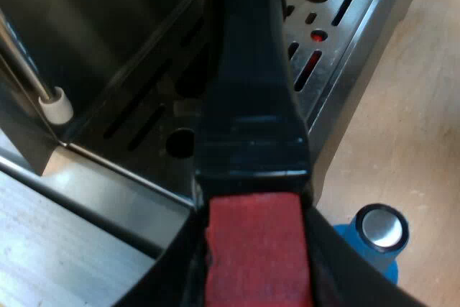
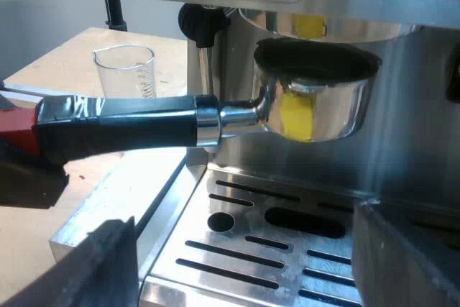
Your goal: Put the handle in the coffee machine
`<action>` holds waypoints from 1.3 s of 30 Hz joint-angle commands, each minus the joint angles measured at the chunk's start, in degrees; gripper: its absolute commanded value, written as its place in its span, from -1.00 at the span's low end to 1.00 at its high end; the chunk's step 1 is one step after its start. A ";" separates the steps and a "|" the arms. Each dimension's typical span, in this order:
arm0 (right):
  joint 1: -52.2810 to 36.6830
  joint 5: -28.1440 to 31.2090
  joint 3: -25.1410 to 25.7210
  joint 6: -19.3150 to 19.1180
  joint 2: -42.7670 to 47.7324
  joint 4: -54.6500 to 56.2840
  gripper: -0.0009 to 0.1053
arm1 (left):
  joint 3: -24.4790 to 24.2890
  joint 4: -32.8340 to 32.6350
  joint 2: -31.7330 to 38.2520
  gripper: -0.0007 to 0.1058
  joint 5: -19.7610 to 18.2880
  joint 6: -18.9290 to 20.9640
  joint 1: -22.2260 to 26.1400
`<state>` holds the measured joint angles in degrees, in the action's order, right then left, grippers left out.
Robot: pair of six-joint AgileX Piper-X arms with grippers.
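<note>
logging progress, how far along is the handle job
Done: the holder is lifted, clamped at its red end by the left gripper. In hand: it sits just under the machine's brew head, not yet seated. Left: raise it in and twist to lock. The right gripper hangs open over the drip tray.

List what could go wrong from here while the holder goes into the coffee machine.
1. The metal holder hangs just under the head of the espresso machine, not locked in; lifted off-centre, it could strike the rim.
2. The left claw grips at the handle's red end, so a twist might make it slip.
3. The blue tamper stands beside the drip tray, below the handle; a dropped holder could hit it.
</note>
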<state>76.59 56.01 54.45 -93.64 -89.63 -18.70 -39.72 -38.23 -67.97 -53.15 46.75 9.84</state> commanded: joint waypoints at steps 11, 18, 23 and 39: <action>-0.38 0.34 0.04 -0.43 0.19 -0.40 0.23 | -2.00 1.22 0.44 -0.98 -4.26 -0.31 -0.12; -0.38 0.34 0.04 -0.02 0.19 -0.40 0.23 | -3.28 1.22 0.44 -0.98 -4.26 -0.31 -0.12; -0.38 0.34 0.04 -0.02 0.19 -0.40 0.23 | -3.25 1.50 0.44 -0.98 -5.97 -0.31 -0.12; -0.38 0.34 0.04 -0.02 0.19 -0.40 0.23 | -3.25 6.85 0.44 -0.98 -7.60 2.94 -0.12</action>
<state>76.59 56.01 54.45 -93.47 -89.63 -18.70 -41.85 -34.31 -68.37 -53.47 48.94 9.84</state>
